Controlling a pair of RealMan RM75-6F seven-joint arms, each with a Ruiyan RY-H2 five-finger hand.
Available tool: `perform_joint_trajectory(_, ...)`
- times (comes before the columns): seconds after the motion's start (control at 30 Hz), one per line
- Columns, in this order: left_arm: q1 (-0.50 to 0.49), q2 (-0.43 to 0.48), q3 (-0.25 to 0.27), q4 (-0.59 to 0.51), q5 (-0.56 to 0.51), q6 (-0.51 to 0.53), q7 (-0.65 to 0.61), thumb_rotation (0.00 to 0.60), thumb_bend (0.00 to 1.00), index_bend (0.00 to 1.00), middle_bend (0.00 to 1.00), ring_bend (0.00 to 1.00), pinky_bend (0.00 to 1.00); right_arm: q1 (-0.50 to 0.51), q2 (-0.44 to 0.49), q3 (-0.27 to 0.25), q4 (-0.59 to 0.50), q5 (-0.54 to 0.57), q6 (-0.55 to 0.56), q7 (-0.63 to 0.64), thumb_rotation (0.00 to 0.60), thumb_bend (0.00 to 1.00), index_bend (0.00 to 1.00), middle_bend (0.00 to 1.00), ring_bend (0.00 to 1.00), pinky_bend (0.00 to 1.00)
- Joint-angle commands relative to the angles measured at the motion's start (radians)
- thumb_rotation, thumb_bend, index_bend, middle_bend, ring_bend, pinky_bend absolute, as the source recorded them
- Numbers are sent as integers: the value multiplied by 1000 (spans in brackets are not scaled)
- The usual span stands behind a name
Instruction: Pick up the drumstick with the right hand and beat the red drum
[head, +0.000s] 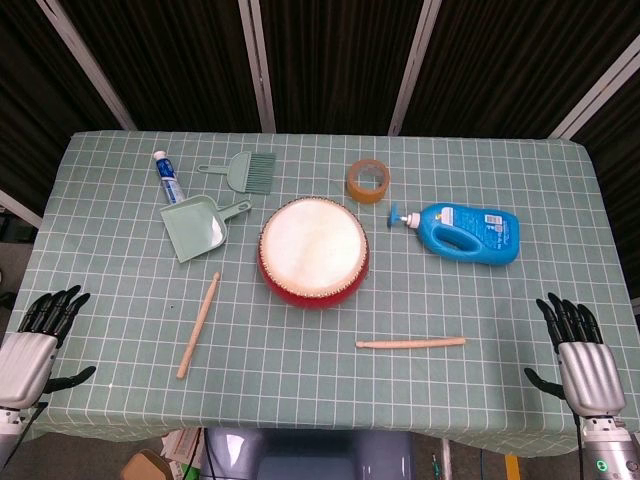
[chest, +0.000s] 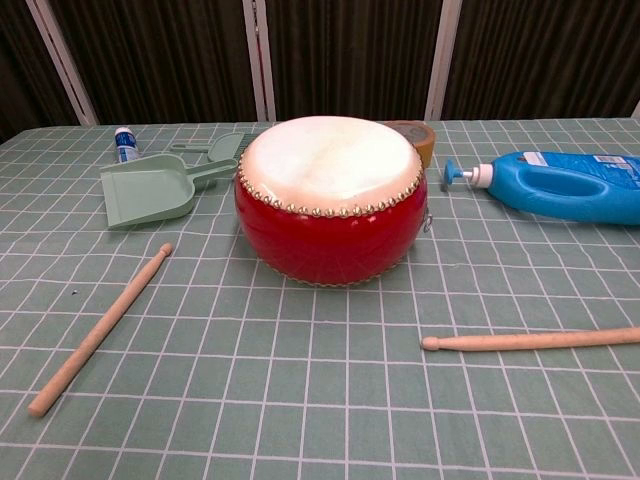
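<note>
The red drum (head: 314, 251) (chest: 331, 199) with a pale skin stands mid-table. One wooden drumstick (head: 410, 343) (chest: 530, 341) lies flat in front of the drum to the right. A second drumstick (head: 198, 325) (chest: 99, 331) lies slanted to the drum's left. My right hand (head: 578, 349) hovers over the table's front right corner, fingers spread and holding nothing, well right of the near drumstick. My left hand (head: 38, 337) hovers over the front left corner, likewise open. Neither hand shows in the chest view.
A blue detergent bottle (head: 463, 231) (chest: 565, 185) lies right of the drum. A roll of tape (head: 368, 180) (chest: 414, 136) sits behind it. A green dustpan (head: 198, 226) (chest: 155, 188), a small brush (head: 245, 171) and a tube (head: 168, 177) (chest: 125, 144) lie back left.
</note>
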Motion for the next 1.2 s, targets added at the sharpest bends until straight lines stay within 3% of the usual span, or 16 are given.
perform_joint_trajectory(0.03,-1,0,0,0,-1,-1,1,600,0,0,0,0,3,0,0,0,0,0,-1,0,600,196,0,0,0,42)
perform_joint_trajectory(0.5,-5,-3,-2,-1,-10,-13,3,600,0,0,0,0,3,21,-3,24,-13,29,-28,11,600,196,0,0,0,42)
perform_joint_trajectory(0.6,-5,-3,-2,-1,-10,-13,3,600,0,0,0,0,3,36,-6,31,-29,29,-42,3,600,196,0,26,61,110)
perform_joint_trajectory(0.7,-4,-3,-2,-2,-9,-12,4,600,0,0,0,0,3,51,-12,34,-44,21,-56,-21,600,196,11,294,366,402)
perform_joint_trajectory(0.77,-4,-3,-1,-4,-8,-10,6,600,0,0,0,0,3,72,-22,30,-56,19,-91,-55,600,196,70,582,673,635)
perform_joint_trajectory(0.87,-3,-3,0,-4,-4,-9,10,600,0,0,0,0,3,102,-39,23,-91,49,-161,-132,600,196,196,820,902,816)
perform_joint_trajectory(0.97,-2,-3,1,-4,-4,-7,9,600,0,0,0,0,3,120,-64,21,-108,71,-195,-208,600,212,285,938,992,900)
perform_joint_trajectory(1.03,-2,-2,0,-5,-7,-9,6,600,0,0,0,0,3,134,-85,22,-113,91,-216,-263,600,245,311,979,1000,924)
perform_joint_trajectory(1.2,-4,-1,1,-5,-5,-11,3,600,0,0,0,0,3,159,-134,27,-119,144,-256,-345,600,280,369,1000,1000,938)
